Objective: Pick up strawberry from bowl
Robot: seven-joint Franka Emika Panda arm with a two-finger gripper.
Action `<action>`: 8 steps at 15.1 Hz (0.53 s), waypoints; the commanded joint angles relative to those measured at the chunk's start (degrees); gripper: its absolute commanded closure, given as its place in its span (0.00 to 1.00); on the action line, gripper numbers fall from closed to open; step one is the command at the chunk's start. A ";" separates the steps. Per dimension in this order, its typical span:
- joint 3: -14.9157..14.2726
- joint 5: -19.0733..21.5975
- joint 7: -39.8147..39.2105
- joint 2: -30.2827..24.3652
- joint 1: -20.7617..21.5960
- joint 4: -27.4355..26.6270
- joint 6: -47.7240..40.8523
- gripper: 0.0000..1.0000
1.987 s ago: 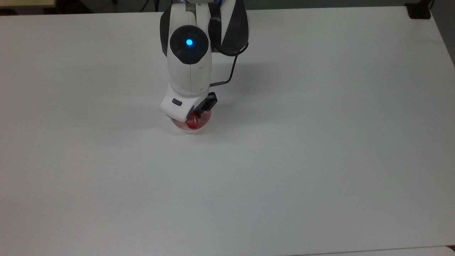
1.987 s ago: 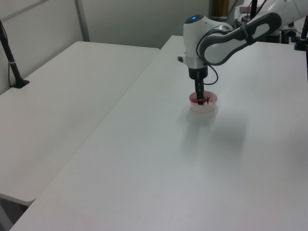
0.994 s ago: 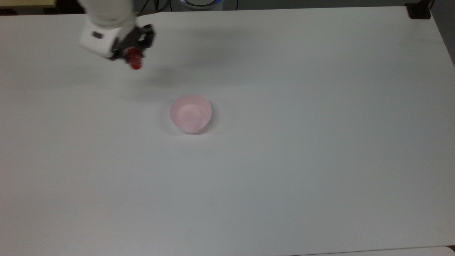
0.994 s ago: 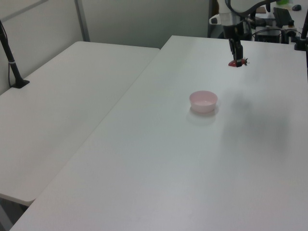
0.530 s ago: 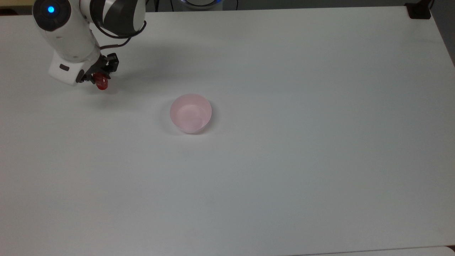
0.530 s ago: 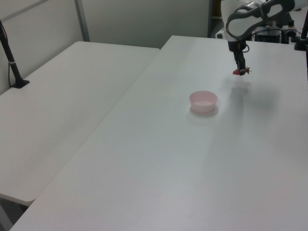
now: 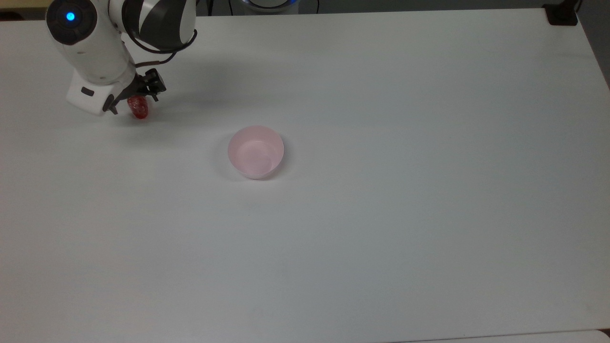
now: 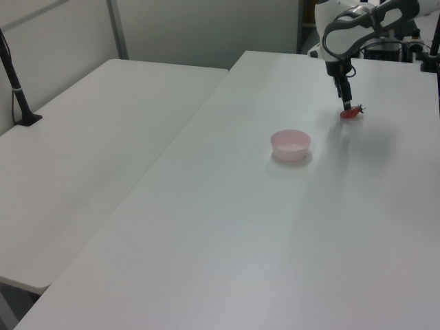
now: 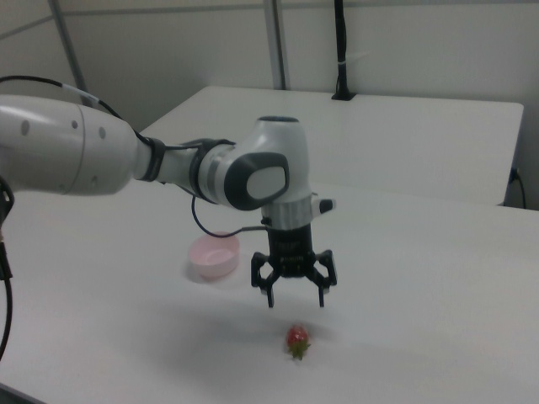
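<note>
The red strawberry [image 7: 139, 106] lies on the white table, well away from the bowl, toward the top view's upper left. The right view shows the strawberry [image 9: 296, 340] resting on the table just below my gripper [image 9: 296, 296], which is open and holds nothing. In the left view the strawberry [image 8: 350, 113] sits beside the tips of my gripper [image 8: 345, 102]. From the top view my gripper [image 7: 136, 99] is directly over the fruit. The pale pink bowl [image 7: 256, 151] stands empty near the table's middle, also seen as the bowl [image 8: 291, 144] and the bowl [image 9: 213, 256].
The white table [image 7: 381, 214] stretches wide around the bowl. A second white table [image 8: 89, 137] adjoins it on the left view's left, with a black post [image 8: 14, 82] clamped to it. A black clamp [image 7: 562, 14] sits at the top view's upper right corner.
My gripper lifted the strawberry out of the bowl and carried it to the top view's upper left. It has now opened, and the strawberry lies on the table.
</note>
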 commanded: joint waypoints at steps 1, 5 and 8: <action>0.07 -0.90 7.47 -9.76 2.41 -1.41 -2.22 0.00; 9.98 -0.91 18.10 -19.70 1.89 0.60 -10.38 0.00; 14.65 0.15 24.80 -22.88 0.75 2.72 -16.12 0.00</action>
